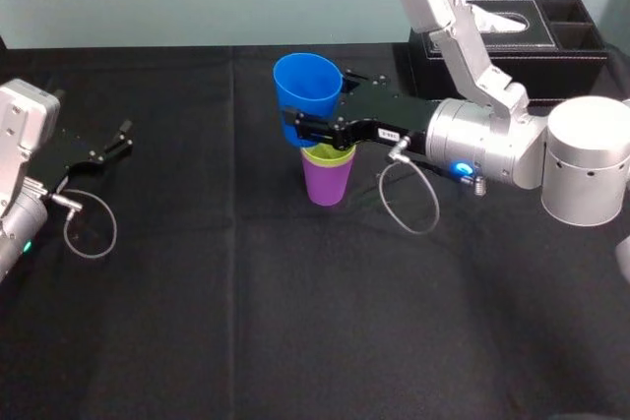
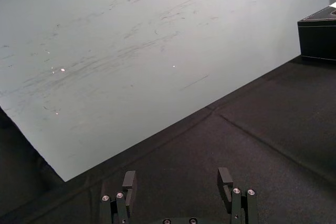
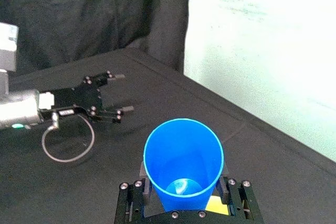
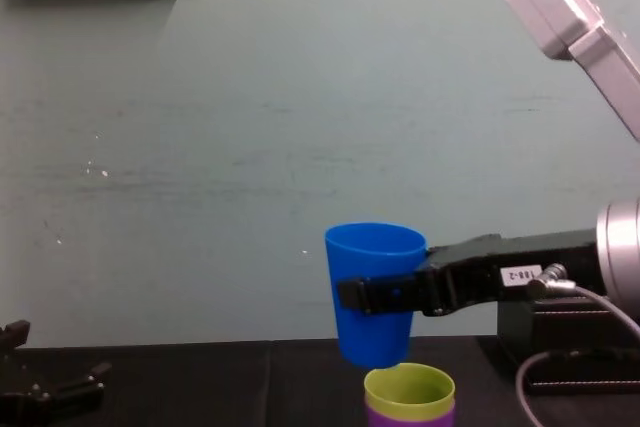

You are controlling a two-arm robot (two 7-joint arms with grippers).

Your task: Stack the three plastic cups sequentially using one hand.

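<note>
My right gripper [image 1: 298, 129] is shut on the blue cup [image 1: 306, 86], one finger on each side of its lower wall. In the chest view the blue cup [image 4: 372, 292] hangs in the air, its base just above and a little left of the yellow-green cup [image 4: 408, 390]. The yellow-green cup [image 1: 328, 154] sits nested inside the purple cup [image 1: 326, 182], which stands upright on the black cloth. The right wrist view looks down into the blue cup [image 3: 184, 158], with a bit of the yellow-green cup [image 3: 217, 206] showing beneath. My left gripper [image 1: 120, 139] rests open at the far left.
A black tissue box [image 1: 512, 41] stands at the back right, behind my right arm. The table [image 1: 246, 322] is covered in black cloth, with a pale wall behind it. The left gripper [image 2: 178, 182] faces that wall.
</note>
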